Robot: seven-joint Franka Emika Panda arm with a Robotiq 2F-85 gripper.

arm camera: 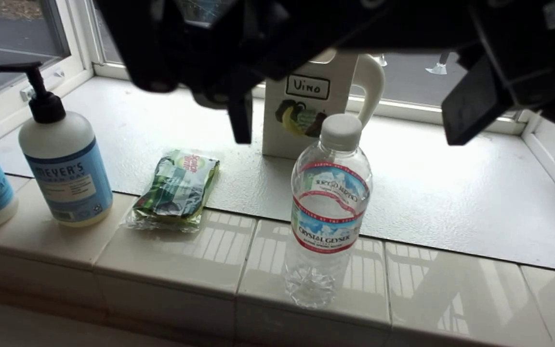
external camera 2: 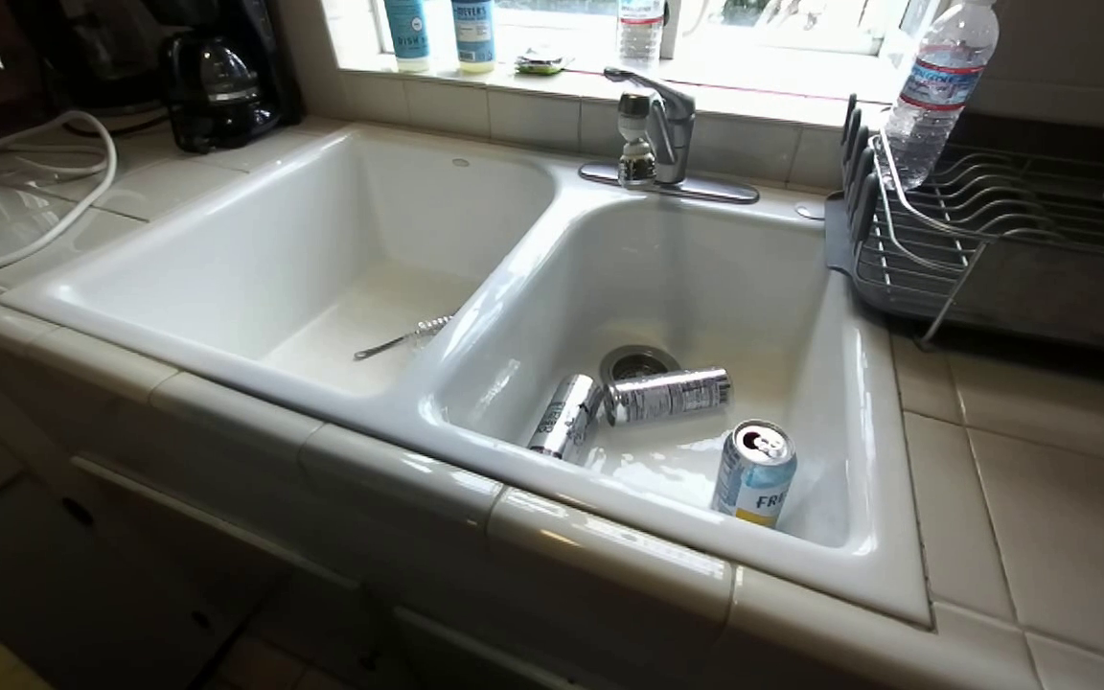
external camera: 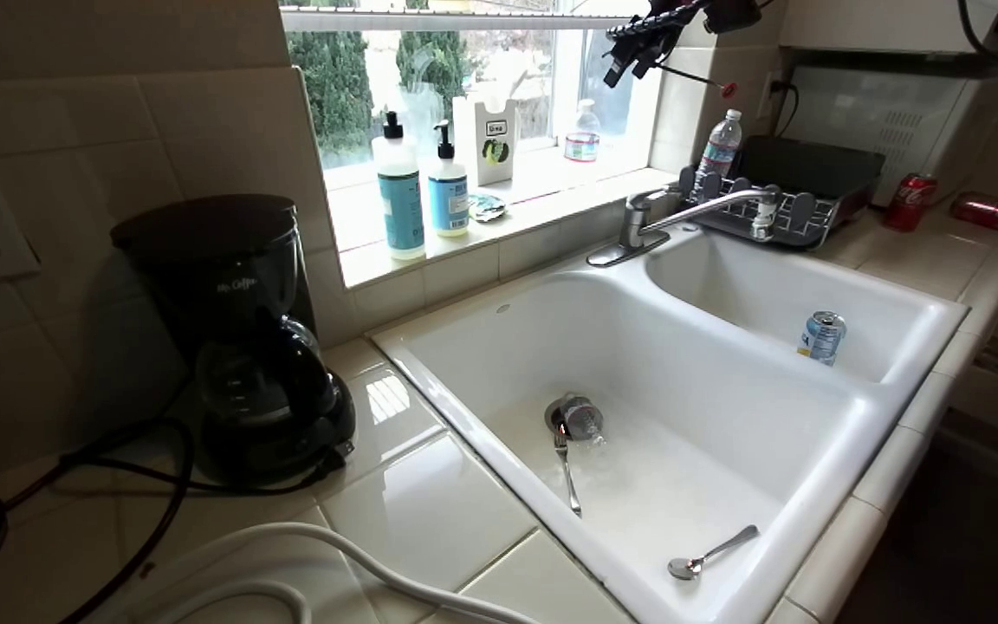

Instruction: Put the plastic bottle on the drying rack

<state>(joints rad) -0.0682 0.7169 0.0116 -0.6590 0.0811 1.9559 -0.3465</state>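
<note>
The black 2-finger gripper [arm camera: 349, 137] hung at the top of the wrist view with its jaws spread wide, and the slim, clear plastic bottle [arm camera: 328, 226] showed in and below the gap. That bottle, white-capped with a red, white and blue label, stood upright on the cream-tiled windowsill [arm camera: 434, 284]; in an exterior view the gripper hung higher, apart from it. To the bottle's left in the wrist view came a green-and-black plastic packet [arm camera: 176, 188] lying flat, then 2 upright blue-labelled soap bottles [arm camera: 68, 168]; a white handled container [arm camera: 306, 106] stood behind. The dark grey drying rack with metal wires [external camera 2: 1041, 297] sat on the tiled counter [external camera 2: 1079, 498] beside the white 2-basin sink [external camera 2: 456, 206] and held another clear plastic bottle [external camera 2: 945, 91] with a red-and-blue label. In the basin nearer the rack, a blue-and-white can [external camera 2: 756, 474] stood upright and 2 silver metal cans [external camera 2: 667, 395] lay on their sides. A metal fork [external camera: 569, 477] and a metal spoon [external camera: 693, 565] lay in the basin farther from the rack. On the counter past the rack, 1 red can [external camera: 909, 202] stood upright and another lay on its side.
</note>
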